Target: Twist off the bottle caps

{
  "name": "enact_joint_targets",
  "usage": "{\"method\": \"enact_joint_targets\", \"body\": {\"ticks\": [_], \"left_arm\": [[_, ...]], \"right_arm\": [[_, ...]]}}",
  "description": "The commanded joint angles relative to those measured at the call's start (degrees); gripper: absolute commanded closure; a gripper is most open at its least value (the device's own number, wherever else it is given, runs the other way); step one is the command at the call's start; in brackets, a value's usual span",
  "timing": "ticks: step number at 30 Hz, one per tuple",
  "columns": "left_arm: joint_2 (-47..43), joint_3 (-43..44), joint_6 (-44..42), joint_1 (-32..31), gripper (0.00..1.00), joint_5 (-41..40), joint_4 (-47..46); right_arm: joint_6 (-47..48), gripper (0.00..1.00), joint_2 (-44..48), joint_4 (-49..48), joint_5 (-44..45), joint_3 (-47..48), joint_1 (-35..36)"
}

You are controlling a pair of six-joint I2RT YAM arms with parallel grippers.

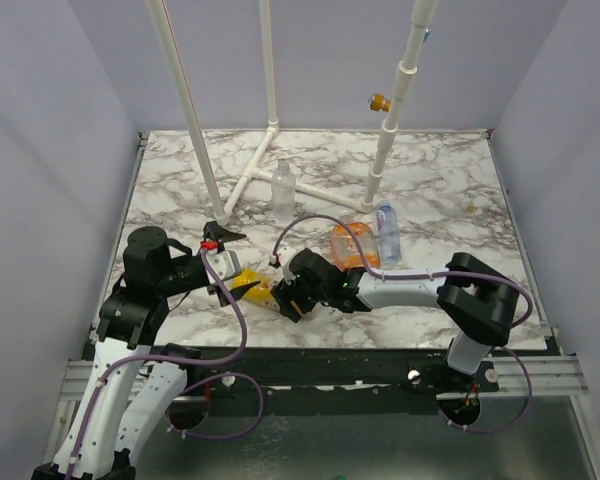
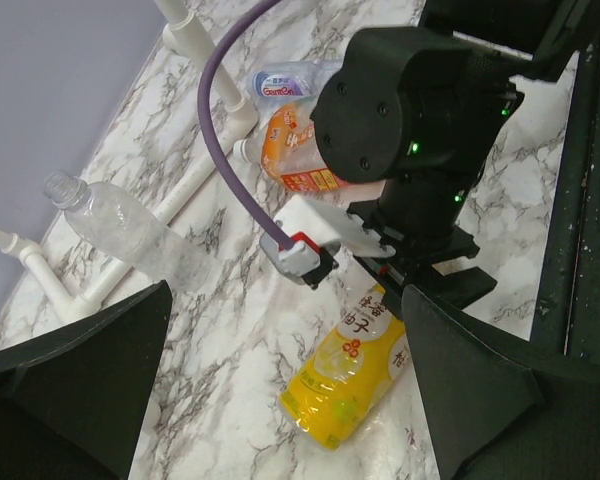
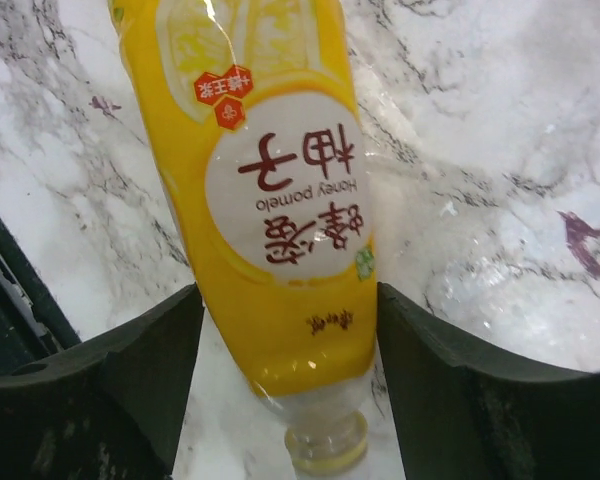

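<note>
Lying on marble-patterned tabletop point(image 1: 430, 180): yellow bottle point(image 3: 280, 250); pale lilac walls point(image 1: 40, 150) around.

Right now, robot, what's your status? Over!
Left gripper open well above yellow bottle, not touching. Right gripper closing near its neck. Cap can't be made out. Orange bottle behind right arm, not blocking.

Yellow bottle point(image 1: 252, 289) lies on its side near the table's 6 o'clock edge, neck toward 3 o'clock, "Honey pomelo" label up (neck end cut off in the wrist view, cap unclear). Squat orange bottle point(image 1: 352, 243) lies on its side right of centre, whitish cap point(image 2: 242, 150) on. Blue-label bottle point(image 1: 387, 235) lies on its side just beside it at 3 o'clock, capped. Clear bottle point(image 1: 282, 192) is upright toward 12 o'clock, well apart, uncapped.
</note>
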State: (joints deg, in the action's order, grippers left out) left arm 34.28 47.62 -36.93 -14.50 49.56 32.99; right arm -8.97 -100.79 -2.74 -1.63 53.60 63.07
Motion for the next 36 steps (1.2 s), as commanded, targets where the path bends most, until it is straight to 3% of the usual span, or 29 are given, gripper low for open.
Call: {"method": "enact_joint_targets", "body": {"ticks": [1, 6, 10, 17, 18, 21, 25, 31, 36], "left_arm": [[-1.45, 0.31, -8.19, -0.18, 0.01, 3.64, 4.1], [-1.73, -0.59, -14.93, -0.21, 0.01, 3.85, 5.31], [-0.71, 0.02, -15.2, -0.22, 0.01, 3.51, 5.87], [-1.8, 0.11, -17.9, -0.18, 0.01, 4.23, 8.4], [-1.85, 0.24, -19.26, -0.18, 0.01, 4.18, 9.78], [-1.92, 0.29, -21.29, -0.18, 0.01, 3.99, 11.57], [-1.64, 0.12, -21.83, -0.18, 0.01, 4.03, 11.83], [-1.45, -0.23, -22.49, -0.18, 0.01, 4.25, 11.83], [-1.34, -0.39, -23.63, -0.18, 0.01, 4.16, 12.45]], "right_arm": [[-1.69, 0.34, 7.11, 1.93, 2.96, -1.52, 0.32], [-2.83, 0.48, 9.83, 1.95, 1.98, -2.51, 0.37], [-2.77, 0.37, 8.8, 1.44, -1.85, -3.58, 0.38], [-2.49, 0.43, 7.57, 1.7, -1.47, -2.24, 0.36], [-2.17, 0.39, 7.42, 1.92, -1.43, -2.06, 0.32], [-1.29, 0.14, 7.23, 1.26, -2.54, -2.5, 0.36], [-0.88, 0.04, 6.8, -0.38, -3.99, -2.9, 1.03], [-0.36, 0.07, 1.81, -0.66, -2.13, -0.79, 2.42], [0.54, 0.18, -2.65, -0.33, -0.22, 1.27, 2.44]]}}
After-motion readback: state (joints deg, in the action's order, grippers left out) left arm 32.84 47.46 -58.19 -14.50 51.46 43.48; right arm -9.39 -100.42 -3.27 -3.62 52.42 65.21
